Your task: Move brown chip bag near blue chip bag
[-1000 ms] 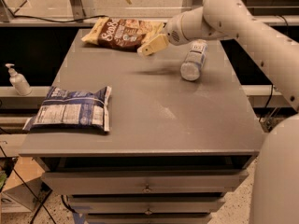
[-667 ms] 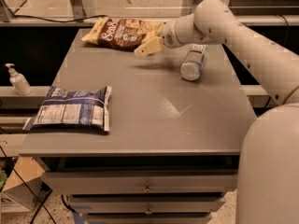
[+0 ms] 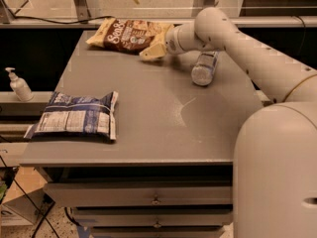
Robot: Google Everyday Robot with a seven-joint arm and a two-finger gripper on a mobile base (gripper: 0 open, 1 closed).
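at the far edge of the table (image 3: 148,108), we see the gripper (image 3: 154,49) edged closer, now touching the brown chip bag (image 3: 126,34) at its tan end; grip state we can't tell. blue chip bag (image 3: 77,117) lies well apart.

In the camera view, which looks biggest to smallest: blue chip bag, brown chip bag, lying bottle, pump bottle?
1. blue chip bag and brown chip bag: alike; blue is nearer, so unranked.
2. lying bottle.
3. pump bottle.
The pincer sits at the brown bag's right end.
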